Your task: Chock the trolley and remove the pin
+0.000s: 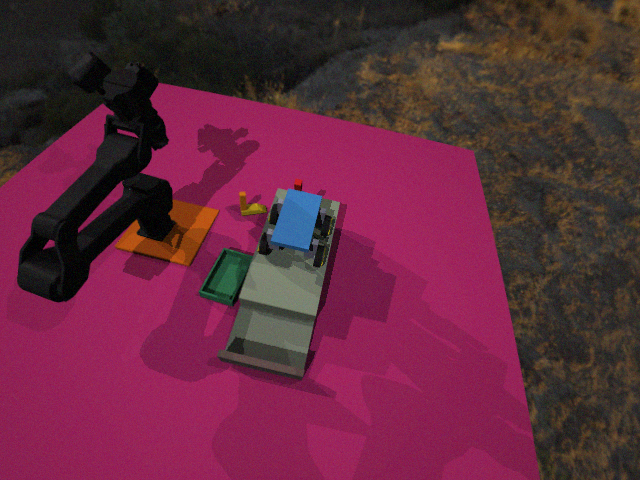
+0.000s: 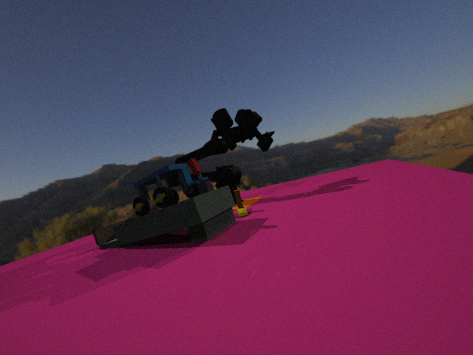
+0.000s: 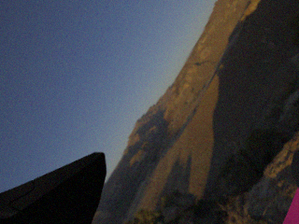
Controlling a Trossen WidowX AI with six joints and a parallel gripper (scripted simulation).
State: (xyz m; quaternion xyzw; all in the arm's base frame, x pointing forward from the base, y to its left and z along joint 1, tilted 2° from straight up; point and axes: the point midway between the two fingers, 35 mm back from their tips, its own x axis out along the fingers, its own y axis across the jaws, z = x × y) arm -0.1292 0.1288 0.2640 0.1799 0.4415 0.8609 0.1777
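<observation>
The trolley, with its blue top (image 1: 297, 219) (image 2: 154, 175) and dark wheels, stands on the upper part of the grey ramp (image 1: 284, 289) (image 2: 216, 204). The red-headed stop pin (image 1: 298, 184) (image 2: 194, 166) stands upright at its uphill end. The yellow chock (image 1: 254, 209) (image 2: 242, 211), with its orange handle upright, is on the table beside the ramp's uphill end, apart from the ramp. The green tray (image 1: 225, 279) lies beside the ramp's middle and looks empty; the exterior view does not show it. My gripper (image 3: 199, 162) is open and empty, raised high behind the chock, away from trolley and pin.
The arm's base stands on an orange mat (image 1: 200, 230) (image 2: 250, 202), left of the chock and tray in the top view. The ramp's low end has a raised end wall (image 1: 261, 363). The wrist view shows mostly sky and hills, with a bit of the magenta table (image 3: 292, 212) at the lower right.
</observation>
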